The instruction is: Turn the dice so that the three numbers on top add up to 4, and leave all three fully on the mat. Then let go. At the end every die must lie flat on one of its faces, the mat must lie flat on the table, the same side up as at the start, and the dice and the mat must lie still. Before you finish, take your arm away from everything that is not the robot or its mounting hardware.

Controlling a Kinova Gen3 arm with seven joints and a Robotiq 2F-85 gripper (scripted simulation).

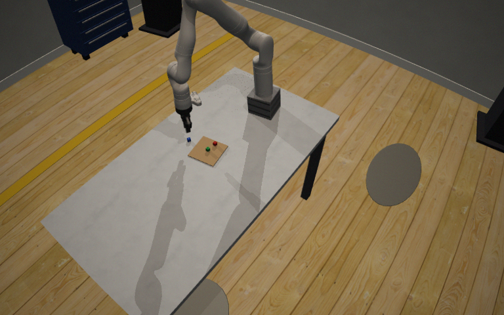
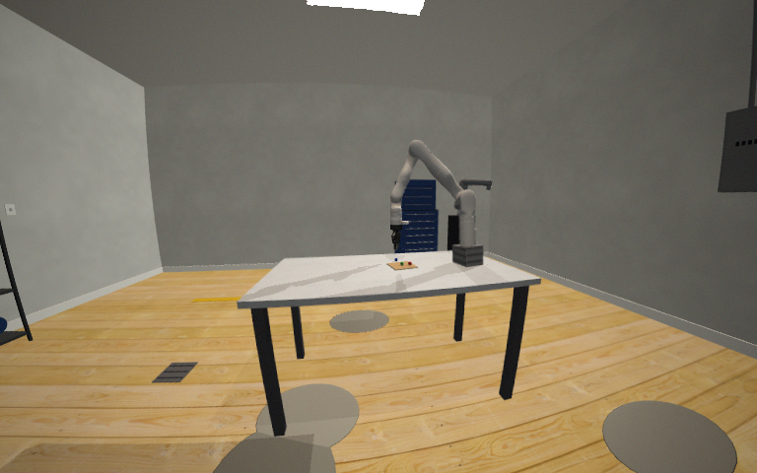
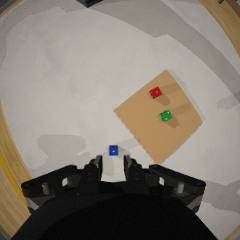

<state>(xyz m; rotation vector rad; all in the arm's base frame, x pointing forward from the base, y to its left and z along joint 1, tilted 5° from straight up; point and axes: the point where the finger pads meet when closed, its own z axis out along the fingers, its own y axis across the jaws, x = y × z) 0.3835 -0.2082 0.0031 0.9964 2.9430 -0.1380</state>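
A tan mat (image 1: 208, 152) lies flat on the grey table. A red die (image 1: 214, 143) and a green die (image 1: 207, 148) sit on it, as the wrist view also shows for the red die (image 3: 155, 92) and the green die (image 3: 166, 116). A blue die (image 1: 188, 138) lies on the bare table just off the mat's left edge; in the wrist view it (image 3: 113, 149) shows one white dot on top. My gripper (image 1: 187, 127) points straight down and hovers a little above the blue die. Its fingers stand narrowed, with an empty gap between them.
The arm's base block (image 1: 263, 102) stands on the table behind the mat. A small white part of the arm sits at its wrist, behind the gripper. The table's edge runs left of the blue die.
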